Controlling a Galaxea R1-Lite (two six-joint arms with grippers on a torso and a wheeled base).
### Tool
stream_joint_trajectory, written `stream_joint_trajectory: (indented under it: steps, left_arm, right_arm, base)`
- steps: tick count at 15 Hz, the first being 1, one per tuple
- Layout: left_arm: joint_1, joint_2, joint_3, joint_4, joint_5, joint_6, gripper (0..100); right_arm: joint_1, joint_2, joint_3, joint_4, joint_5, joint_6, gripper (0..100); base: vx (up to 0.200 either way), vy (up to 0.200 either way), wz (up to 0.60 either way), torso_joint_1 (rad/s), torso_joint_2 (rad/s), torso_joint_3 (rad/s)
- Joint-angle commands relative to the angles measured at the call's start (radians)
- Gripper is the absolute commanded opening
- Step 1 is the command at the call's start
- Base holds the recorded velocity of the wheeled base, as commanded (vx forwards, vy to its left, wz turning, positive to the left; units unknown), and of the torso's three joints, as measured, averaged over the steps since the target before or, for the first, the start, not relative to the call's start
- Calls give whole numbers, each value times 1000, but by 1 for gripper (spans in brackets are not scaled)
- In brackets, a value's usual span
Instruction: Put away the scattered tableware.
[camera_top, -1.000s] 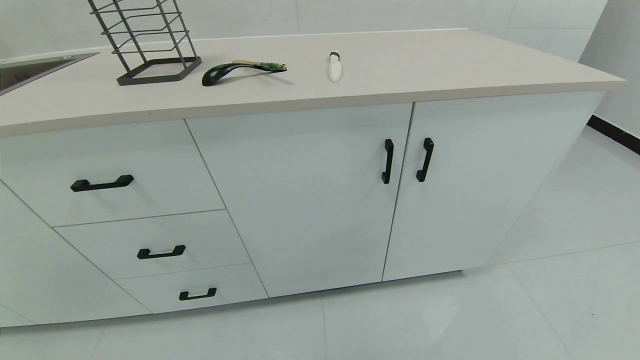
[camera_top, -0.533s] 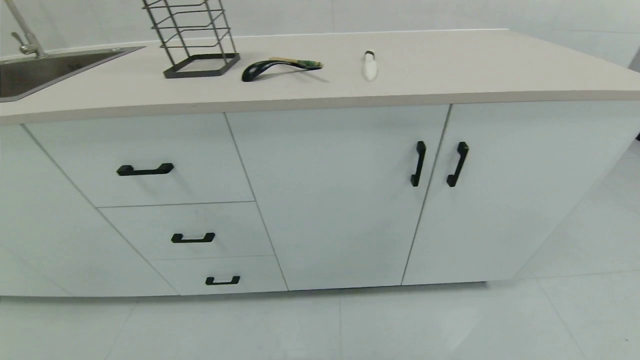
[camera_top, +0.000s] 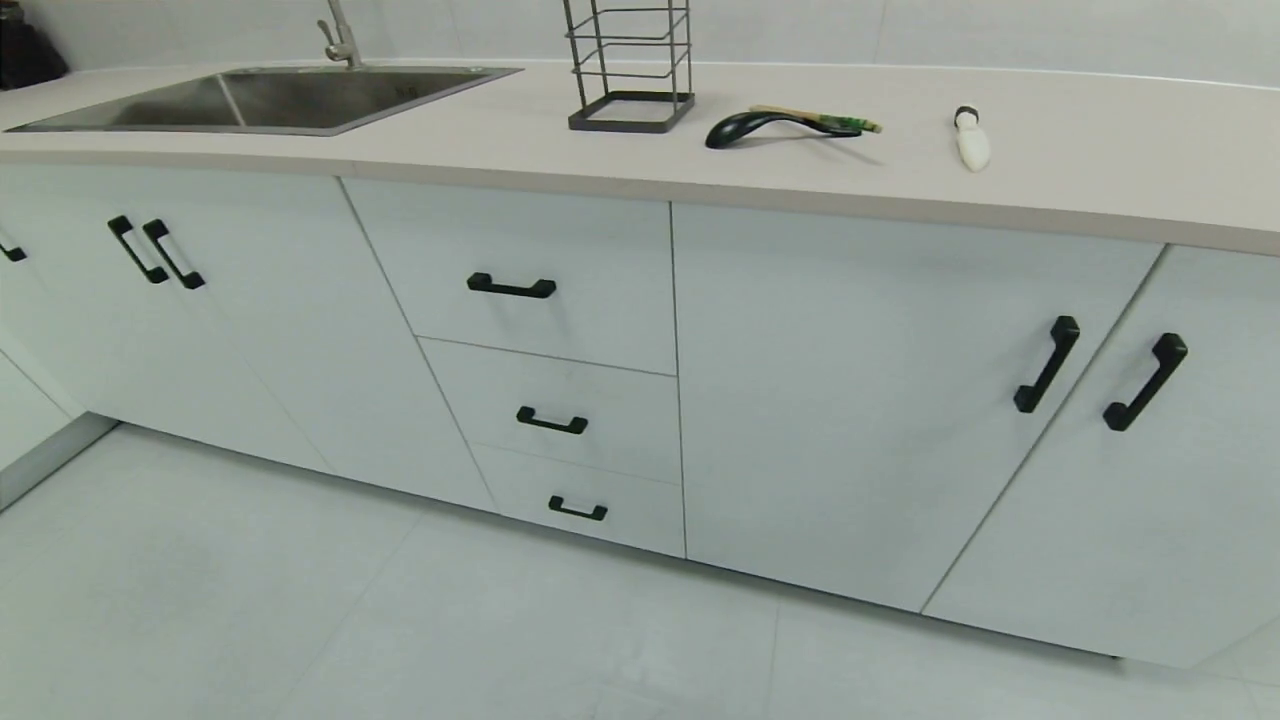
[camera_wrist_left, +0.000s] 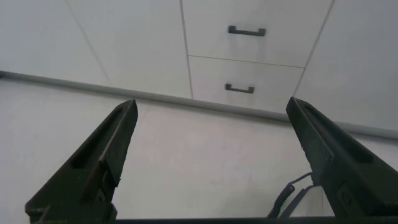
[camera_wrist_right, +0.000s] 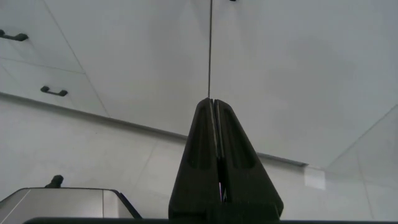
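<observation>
Jaws: left gripper (camera_wrist_left: 211, 106) spread wide with nothing between; right gripper (camera_wrist_right: 211, 102) pressed shut and empty.
Left arm: low over the floor (camera_wrist_left: 186, 155), facing the drawers (camera_wrist_left: 246, 46).
Right arm: low over the floor, facing a cabinet door (camera_wrist_right: 292, 68).
Spoon (camera_top: 765, 126): black, lying on the counter (camera_top: 1100, 160), just right of the rack (camera_top: 630, 75).
Stick (camera_top: 825, 121): wood and green, lying just behind the spoon's handle; whether they touch, I cannot tell.
White piece (camera_top: 971, 146): small, dark-capped, lying on the counter right of the spoon, apart from it.
Rack: wire, upright, between the sink (camera_top: 270, 98) and the spoon.
Sink: set into the counter at the left, tap (camera_top: 340, 35) behind it.
</observation>
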Motion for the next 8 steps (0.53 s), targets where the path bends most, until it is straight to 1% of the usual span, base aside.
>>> stream_joint_trajectory:
  steps: [1,8]
  left_arm:
    - [0,0,0,0,0,0,100]
    - [0,0,0,0,0,-3,100]
  right_arm:
    - [0,2,0,0,0,0,0]
    - [0,2,0,0,0,1,0]
  base:
    - [200,200,0,7,-2,2]
    - [200,200,0,3,3,5]
